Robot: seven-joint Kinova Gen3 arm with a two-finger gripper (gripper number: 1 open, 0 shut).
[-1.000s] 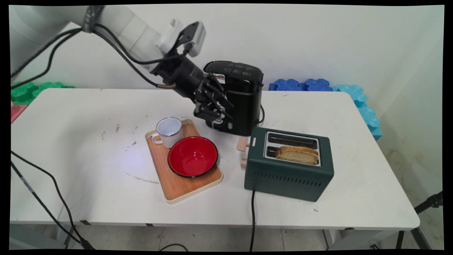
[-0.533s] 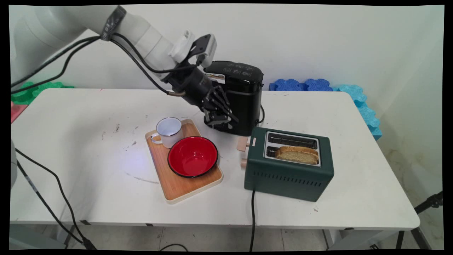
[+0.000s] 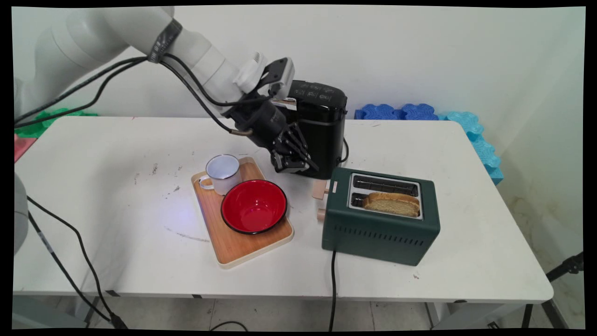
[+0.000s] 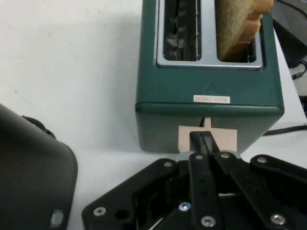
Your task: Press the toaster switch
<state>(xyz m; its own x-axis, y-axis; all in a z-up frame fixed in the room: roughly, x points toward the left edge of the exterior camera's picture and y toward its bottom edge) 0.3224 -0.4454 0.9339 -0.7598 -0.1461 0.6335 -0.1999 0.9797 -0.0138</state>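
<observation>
My black gripper point(image 3: 301, 167) hangs shut in front of the black coffee machine point(image 3: 322, 122), just left of and above the dark green toaster point(image 3: 380, 231). Nothing is held. In the hand view the closed fingertips of the gripper point(image 4: 201, 138) point at the toaster's pale wooden lever point(image 4: 184, 140), close to it; I cannot tell whether they touch. That lever point(image 3: 321, 189) sticks out of the toaster's left end, with a small knob point(image 3: 321, 214) below it. A slice of bread point(image 3: 392, 204) stands in the near slot; the far slot point(image 3: 385, 185) holds nothing.
A wooden tray point(image 3: 233, 252) left of the toaster carries a red bowl point(image 3: 253, 206) and a white enamel mug point(image 3: 223, 173). The toaster's black cord point(image 3: 333, 289) runs off the table's front edge. Blue foam blocks point(image 3: 406, 112) lie along the back wall.
The arm has swung right and slightly down, carrying the shut gripper across the coffee machine's front toward the toaster's lever end. Nothing on the table has moved.
</observation>
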